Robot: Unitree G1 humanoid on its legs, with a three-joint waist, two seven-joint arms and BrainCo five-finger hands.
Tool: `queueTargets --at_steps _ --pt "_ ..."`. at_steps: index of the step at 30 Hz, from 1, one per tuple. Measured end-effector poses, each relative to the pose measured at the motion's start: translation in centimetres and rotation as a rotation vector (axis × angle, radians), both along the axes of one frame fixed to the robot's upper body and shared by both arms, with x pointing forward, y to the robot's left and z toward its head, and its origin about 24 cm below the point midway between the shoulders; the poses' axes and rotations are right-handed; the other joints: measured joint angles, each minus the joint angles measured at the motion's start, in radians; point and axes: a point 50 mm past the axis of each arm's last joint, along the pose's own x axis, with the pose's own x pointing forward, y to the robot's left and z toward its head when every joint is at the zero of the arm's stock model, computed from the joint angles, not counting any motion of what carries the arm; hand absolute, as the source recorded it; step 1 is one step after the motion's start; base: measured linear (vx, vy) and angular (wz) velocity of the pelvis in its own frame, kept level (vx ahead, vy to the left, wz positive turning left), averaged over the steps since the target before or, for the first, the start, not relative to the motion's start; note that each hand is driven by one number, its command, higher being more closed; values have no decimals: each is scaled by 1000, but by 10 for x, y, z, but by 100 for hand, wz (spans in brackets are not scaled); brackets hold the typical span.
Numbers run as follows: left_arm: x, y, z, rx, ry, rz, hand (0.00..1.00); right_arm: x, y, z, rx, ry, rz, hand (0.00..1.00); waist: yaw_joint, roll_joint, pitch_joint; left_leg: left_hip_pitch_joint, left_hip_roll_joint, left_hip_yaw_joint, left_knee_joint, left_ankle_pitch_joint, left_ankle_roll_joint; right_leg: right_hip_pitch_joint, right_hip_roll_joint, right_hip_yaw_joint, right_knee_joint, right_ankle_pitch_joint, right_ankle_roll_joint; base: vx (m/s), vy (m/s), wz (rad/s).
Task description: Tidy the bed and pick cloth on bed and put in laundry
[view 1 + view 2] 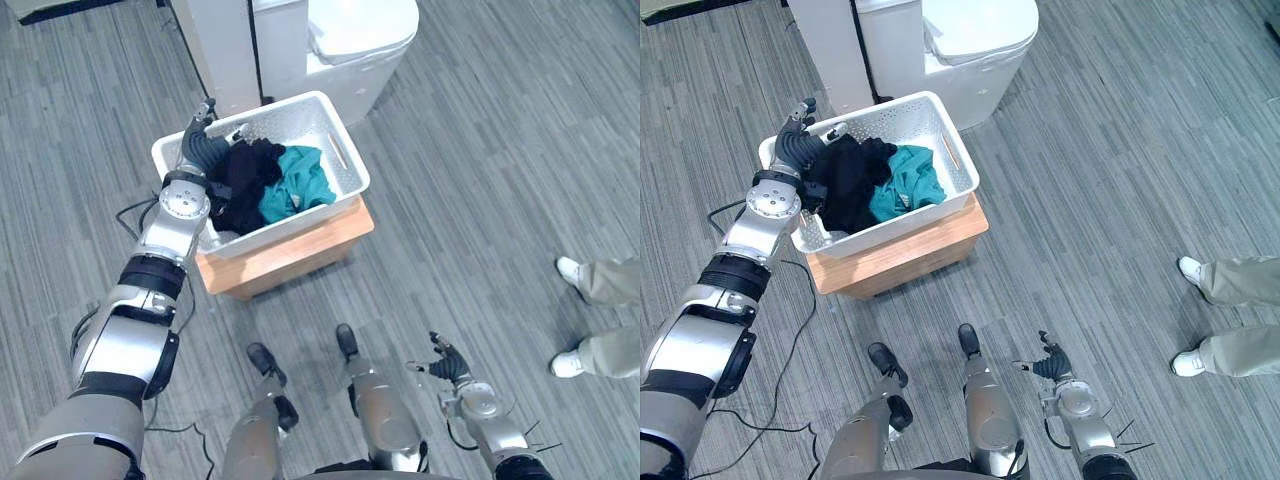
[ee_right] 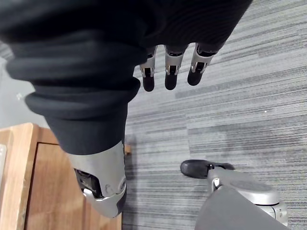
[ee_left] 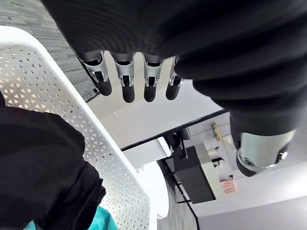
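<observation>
— Where are the clothes?
— In the basket, black and teal. The left hand over its corner has straight, empty fingers. The right hand hangs loose and empty. The laundry step looks done.

This is looking like a room in a home, or one staged as one. Grey plank flooring is running throughout. A white perforated laundry basket of clothes is sitting on a low wooden stand beside a white rounded unit, and a person is standing nearby.
</observation>
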Motion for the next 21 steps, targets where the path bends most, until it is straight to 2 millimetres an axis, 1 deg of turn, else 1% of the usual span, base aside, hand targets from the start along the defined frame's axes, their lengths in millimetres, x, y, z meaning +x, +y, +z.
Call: queueTargets --at_steps 1,2,3,4,5,6,7,8,9,10,11,12,14,15,16,17,18,19,20,21 --pt "-9 6 2 -23 -65 2 0 -11 -5 -9 9 57 -20 0 8 3 -25 25 3 -6 0 -10 1 28 -1 -8 3 -20 -5 100 -6 42" --pt "-24 16 3 -104 -170 8 0 -33 -14 -21 29 150 -68 0 39 23 -104 39 2 -14 0 -24 -4 44 -1 -15 5 -54 -19 164 -31 31" --pt "-39 28 4 -177 -245 22 0 -52 -19 -29 46 212 -102 0 68 42 -156 48 -1 -23 0 -34 -3 62 -3 -23 7 -70 -26 181 -34 27" --pt "-45 35 2 -211 -270 36 0 -58 -20 -31 45 232 -106 0 78 49 -171 48 -4 -29 0 -39 -4 72 -7 -32 8 -74 -28 169 -17 35" --pt "-53 47 -4 -255 -284 68 0 -63 -20 -33 47 256 -106 0 93 65 -187 52 -9 -47 0 -46 -3 84 -11 -46 9 -85 -27 108 -5 47" --pt "-63 60 -23 -312 -257 120 0 -66 -20 -35 58 276 -106 0 106 84 -200 60 -17 -65 0 -49 1 90 -19 -67 16 -99 -26 145 3 62" --pt "-75 74 -51 -357 -191 185 0 -61 -17 -36 71 276 -111 0 109 97 -202 65 -24 -83 0 -51 4 99 -25 -78 21 -110 -23 106 6 51" --pt "-80 78 -66 -379 -150 212 0 -59 -15 -37 78 273 -113 0 113 98 -202 66 -28 -91 0 -52 6 101 -28 -86 23 -115 -19 118 7 44" --pt "-89 75 -99 -461 -64 240 0 -58 -11 -38 94 275 -128 0 129 100 -204 66 -34 -104 0 -52 5 115 -33 -100 24 -120 -20 83 0 28" --pt "-98 72 -123 -527 3 256 0 -57 -8 -40 101 275 -142 0 140 95 -204 65 -36 -108 0 -52 6 118 -35 -104 24 -121 -21 119 -3 22" --pt "-115 67 -160 -595 115 294 0 -56 -3 -41 117 268 -158 0 152 85 -206 63 -39 -110 0 -54 7 117 -38 -105 24 -123 -24 95 -3 7" --pt "-123 64 -178 -625 179 320 0 -56 0 -41 130 267 -170 0 156 80 -209 63 -42 -112 1 -54 7 118 -39 -106 24 -124 -25 126 2 6" --pt "-165 55 -249 -728 451 430 0 -64 8 -47 170 286 -243 0 157 60 -221 73 -54 -124 1 -57 8 134 -44 -117 23 -127 -24 137 -9 12" --pt "-183 50 -270 -751 544 463 0 -68 8 -49 172 296 -271 0 158 57 -223 81 -55 -128 1 -61 8 144 -45 -117 23 -132 -27 94 -17 13" --pt "-195 47 -283 -762 602 481 0 -70 9 -50 173 302 -280 0 159 55 -224 87 -56 -131 1 -64 7 150 -46 -118 23 -137 -30 71 -16 8" --pt "-219 40 -306 -781 715 511 0 -74 9 -51 177 312 -291 0 161 54 -228 95 -59 -132 1 -68 7 156 -49 -119 26 -145 -22 72 -24 6" --pt "-242 35 -325 -803 822 542 0 -78 8 -52 188 318 -323 0 161 56 -228 104 -59 -133 1 -71 5 165 -49 -120 27 -151 -23 59 -27 4" --pt "-253 31 -333 -818 873 552 0 -80 7 -53 193 322 -337 0 162 58 -229 107 -59 -133 1 -73 4 164 -49 -121 27 -154 -24 26 -39 1" --pt "-278 23 -350 -847 985 575 0 -85 5 -54 206 331 -379 0 165 65 -234 111 -57 -132 1 -79 -4 166 -48 -122 30 -161 -24 5 -36 0" --pt "-284 19 -354 -860 1021 580 0 -87 4 -55 210 334 -395 0 166 69 -237 111 -55 -132 1 -79 -5 166 -47 -122 31 -162 -26 -1 -45 -1"
